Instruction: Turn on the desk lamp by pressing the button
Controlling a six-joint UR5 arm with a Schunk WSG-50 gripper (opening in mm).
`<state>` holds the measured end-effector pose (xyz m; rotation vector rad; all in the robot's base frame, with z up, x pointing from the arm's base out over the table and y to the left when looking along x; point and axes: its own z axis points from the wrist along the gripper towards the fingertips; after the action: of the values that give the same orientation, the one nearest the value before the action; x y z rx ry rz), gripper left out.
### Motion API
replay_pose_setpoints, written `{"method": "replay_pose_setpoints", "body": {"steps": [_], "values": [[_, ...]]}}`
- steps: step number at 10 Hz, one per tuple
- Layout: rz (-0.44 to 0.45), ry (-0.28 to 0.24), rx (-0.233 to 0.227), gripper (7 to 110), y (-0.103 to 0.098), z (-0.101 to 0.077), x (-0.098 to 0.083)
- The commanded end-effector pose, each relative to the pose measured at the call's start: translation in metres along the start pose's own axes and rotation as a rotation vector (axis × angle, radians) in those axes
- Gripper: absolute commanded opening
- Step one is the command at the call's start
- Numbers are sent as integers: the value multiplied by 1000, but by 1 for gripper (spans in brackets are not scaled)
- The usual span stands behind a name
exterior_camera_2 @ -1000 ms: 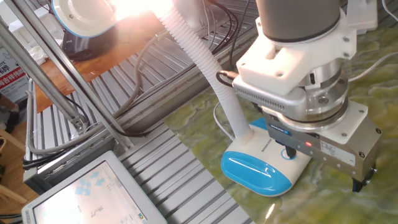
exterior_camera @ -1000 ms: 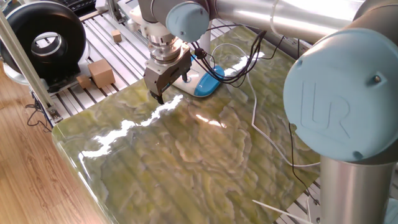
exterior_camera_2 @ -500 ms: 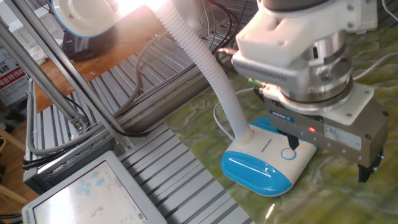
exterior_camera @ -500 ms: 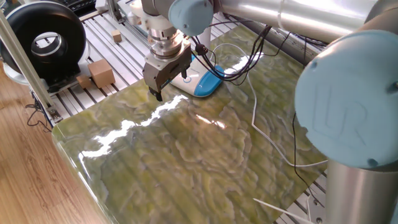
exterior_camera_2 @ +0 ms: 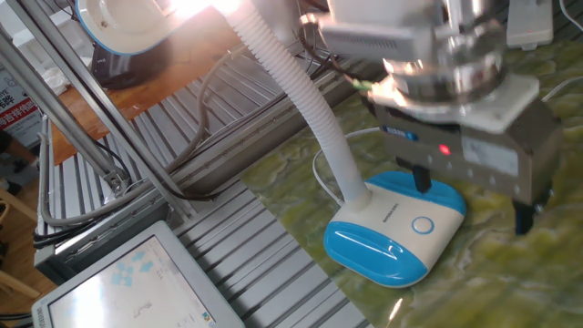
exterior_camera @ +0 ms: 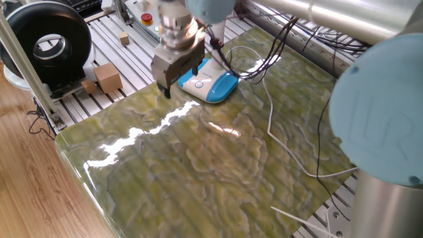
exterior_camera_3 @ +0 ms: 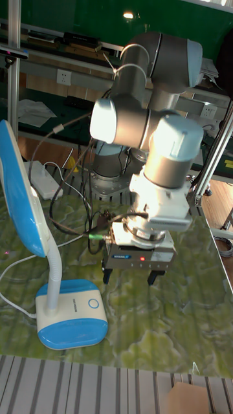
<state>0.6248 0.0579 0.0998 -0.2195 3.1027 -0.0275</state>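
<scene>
In one fixed view, our gripper (exterior_camera: 177, 84) has lifted off the desk lamp (exterior_camera: 208, 84), upper centre. In the other, its lit head suggests the button (exterior_camera_2: 423, 225), now uncovered, was pressed. In the tall view, fingers (exterior_camera_3: 107, 278) apart, released; cord (exterior_camera_3: 16, 305) lower left, nothing obstructs.
</scene>
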Motion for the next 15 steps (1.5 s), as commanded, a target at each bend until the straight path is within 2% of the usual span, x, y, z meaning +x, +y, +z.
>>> {"method": "replay_pose_setpoints", "body": {"steps": [1, 3, 4, 6, 8, 9, 10, 11, 12, 14, 15], "values": [[37, -32, -59, 66, -11, -53, 17], [51, -49, -83, 66, -28, -77, 25], [97, -87, -65, 66, -47, -87, 20], [108, -151, -46, 66, -69, -99, 12], [133, -170, -11, 66, -94, -107, 12], [159, -166, -52, 7, -87, -108, 13], [170, -139, -62, 7, -85, -107, 19], [163, -106, -44, 7, -88, -105, 24], [156, -95, -40, 7, -87, -103, 21], [151, -131, -52, 7, -81, -101, 8], [153, -153, -41, 7, -82, -101, 3]]}}
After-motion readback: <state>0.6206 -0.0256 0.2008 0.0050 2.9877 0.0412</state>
